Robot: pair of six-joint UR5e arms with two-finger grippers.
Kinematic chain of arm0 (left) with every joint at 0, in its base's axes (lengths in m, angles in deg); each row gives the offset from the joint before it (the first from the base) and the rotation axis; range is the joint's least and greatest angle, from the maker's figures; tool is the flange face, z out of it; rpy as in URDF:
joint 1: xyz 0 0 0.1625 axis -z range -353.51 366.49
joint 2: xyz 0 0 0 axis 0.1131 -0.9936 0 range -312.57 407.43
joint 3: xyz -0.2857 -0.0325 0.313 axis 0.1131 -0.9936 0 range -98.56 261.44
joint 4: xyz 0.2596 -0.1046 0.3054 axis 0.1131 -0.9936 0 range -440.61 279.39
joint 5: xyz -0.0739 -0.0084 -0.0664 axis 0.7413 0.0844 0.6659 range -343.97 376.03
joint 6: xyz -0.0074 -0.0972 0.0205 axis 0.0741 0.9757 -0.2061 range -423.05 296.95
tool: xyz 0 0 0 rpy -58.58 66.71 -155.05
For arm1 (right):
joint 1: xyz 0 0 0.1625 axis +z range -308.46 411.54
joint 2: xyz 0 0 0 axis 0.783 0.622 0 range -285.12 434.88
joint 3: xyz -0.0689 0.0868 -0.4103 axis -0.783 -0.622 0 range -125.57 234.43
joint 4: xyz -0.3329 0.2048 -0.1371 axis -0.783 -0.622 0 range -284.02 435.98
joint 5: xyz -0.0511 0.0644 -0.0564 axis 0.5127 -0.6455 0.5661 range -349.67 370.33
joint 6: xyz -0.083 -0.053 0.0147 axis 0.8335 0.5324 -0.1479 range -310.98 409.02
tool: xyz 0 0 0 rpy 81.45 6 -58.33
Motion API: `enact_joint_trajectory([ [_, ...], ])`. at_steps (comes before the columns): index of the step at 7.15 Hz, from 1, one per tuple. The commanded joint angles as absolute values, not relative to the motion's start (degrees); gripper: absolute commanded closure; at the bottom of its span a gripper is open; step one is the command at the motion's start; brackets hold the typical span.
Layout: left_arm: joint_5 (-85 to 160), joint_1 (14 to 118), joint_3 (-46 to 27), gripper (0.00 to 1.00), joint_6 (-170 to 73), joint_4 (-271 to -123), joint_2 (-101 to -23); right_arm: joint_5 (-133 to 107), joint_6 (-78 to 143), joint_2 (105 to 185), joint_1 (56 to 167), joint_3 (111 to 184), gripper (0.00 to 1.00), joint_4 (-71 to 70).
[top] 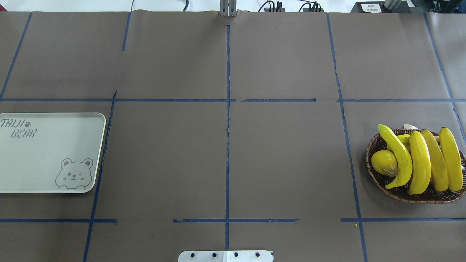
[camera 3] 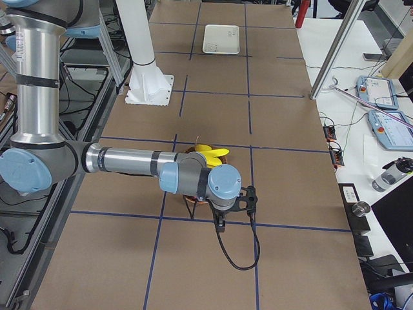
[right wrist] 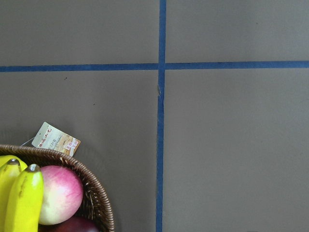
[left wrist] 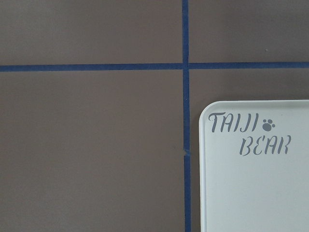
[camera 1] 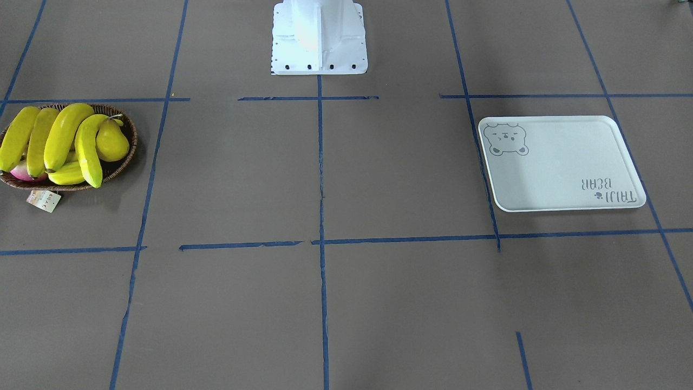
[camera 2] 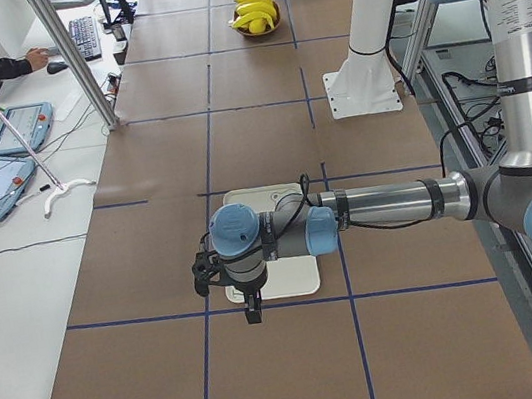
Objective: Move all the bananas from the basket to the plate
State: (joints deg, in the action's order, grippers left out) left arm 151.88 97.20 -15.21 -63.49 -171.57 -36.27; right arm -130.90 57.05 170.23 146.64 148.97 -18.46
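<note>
Currently, four bananas (top: 419, 160) are counted in one basket (top: 418, 198), beside one pear (top: 384, 162); one plate (top: 43, 156) is set well apart. Left gripper (camera 2: 253, 311) and right gripper (camera 3: 220, 223) are seen side-on only; clenched or released cannot be told.

I count four bananas (top: 420, 162), all lying in one wicker basket (top: 376, 174) at three o'clock in the overhead view. Sharing that basket are one yellow pear (top: 384, 162) at its nine o'clock side, one short yellow fruit (camera 1: 67, 174), one pink-and-white round fruit (right wrist: 58, 193) and one dark red piece (right wrist: 77, 225), which is mostly hidden. One paper tag (right wrist: 55, 140) lies by the rim. I see one plate (top: 36, 160) at nine o'clock, printed with one bear face. Two arms are mine: my left arm (camera 2: 379, 207) and my right arm (camera 3: 129, 161).
</note>
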Motion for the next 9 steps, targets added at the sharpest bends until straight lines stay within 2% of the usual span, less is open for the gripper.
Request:
enact_joint_trajectory([
  [1, 151.9, 97.2, -15.1, 0.0, -63.5, -171.7, -36.3, -130.9, 56.9, 170.2, 146.6, 149.0, 0.0, -18.4],
  [6, 151.8, 97.3, -15.7, 0.0, -63.5, -171.7, -36.3, -130.8, 56.1, 169.5, 146.6, 150.0, 0.0, -18.4],
  [7, 151.8, 97.2, -15.9, 0.0, -63.5, -171.6, -36.3, -130.6, 55.4, 167.0, 146.5, 152.1, 0.0, -18.6],
  [9, 151.9, 97.3, -16.1, 0.0, -63.5, -171.6, -36.2, -131.5, 54.9, 167.9, 146.5, 153.9, 0.0, -18.5],
])
